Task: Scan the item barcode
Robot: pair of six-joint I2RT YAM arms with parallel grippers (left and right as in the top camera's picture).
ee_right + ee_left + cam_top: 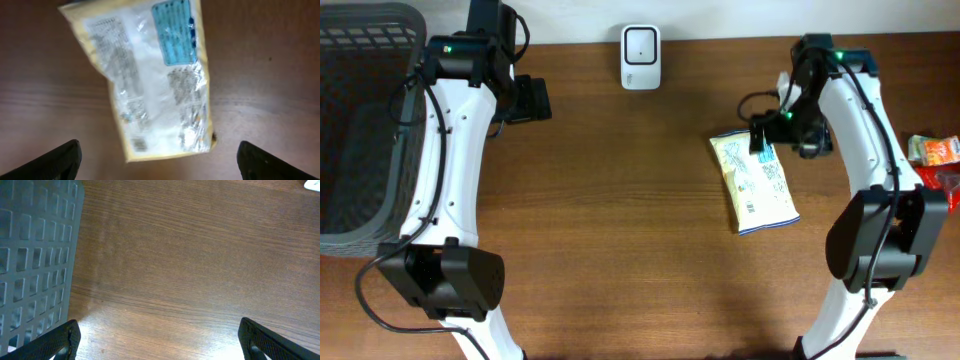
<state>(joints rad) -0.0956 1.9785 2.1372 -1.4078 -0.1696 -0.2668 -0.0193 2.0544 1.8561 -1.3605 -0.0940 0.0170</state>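
Near edge: bases of the left arm (440,270) and the right arm (880,240), both reaching away over the brown desk (620,220).

The packet (755,180) lies flat on the right half of the desk, just inside the right arm. Its long axis runs near to far, slightly skewed. It has a yellowish border, a pale printed face turned up and a blue label patch at one end. The print is blurred and no barcode can be made out.

The right end effector (157,150) hangs over the packet's far end. Its fingers (60,160) are spread wide, one at each lower corner of the wrist view. The packet lies on the desk under the gap, apart from both fingers.

Red and orange packs (935,155) sit at the right edge, on the other side of the right arm from the packet.

The left end effector (157,330) is over the left half, with fingers (57,340) spread wide above plain wood. It is just beside the wall of the grey basket (35,255).

Far edge: a white scanner (640,45) sits at the centre between the two arms, well apart from the packet. The basket takes up the far left corner.
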